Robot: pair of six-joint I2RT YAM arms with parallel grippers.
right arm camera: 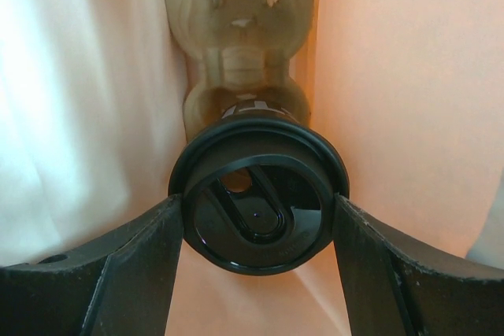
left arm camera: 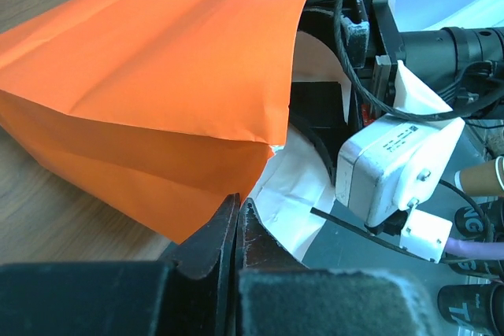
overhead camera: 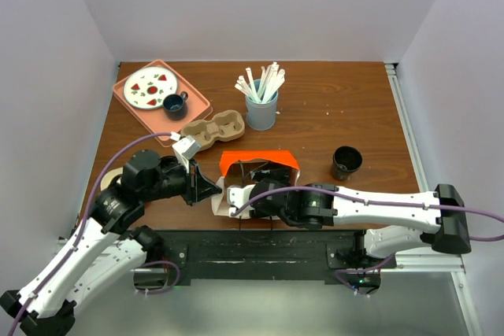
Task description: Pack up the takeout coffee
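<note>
The brown wooden table (overhead camera: 331, 116) carries everything. Near its front edge stands the orange paper bag with a white lining (overhead camera: 256, 160), upright, its mouth turned up.

The left gripper (left arm camera: 238, 230) is pinched on the edge of the bag's mouth. Its jaws are pressed almost together, with the paper edge running down between them.

The right arm reaches into the mouth of the bag. In its wrist view, the right gripper (right arm camera: 258, 218) spans the paper coffee cup with a black plastic lid (right arm camera: 256, 194). One finger touches each side of the lid rim, so the cup is held. The cup is deep inside the bag and seems to sit in the near socket of a brown moulded-pulp cup carrier (right arm camera: 236, 29) that stretches away toward the bag's bottom.

At the far left corner of the table rests a pink rectangular tray (overhead camera: 197, 104). It holds a white plate with red and green marks (overhead camera: 150, 88) and a small dark blue mug (overhead camera: 174, 102).

Just beside the tray lies a second pulp carrier (overhead camera: 214, 129). To its right stands a grey-blue cup of white straws (overhead camera: 261, 112). A black open cup (overhead camera: 346, 161) stands apart, right of the bag.
</note>
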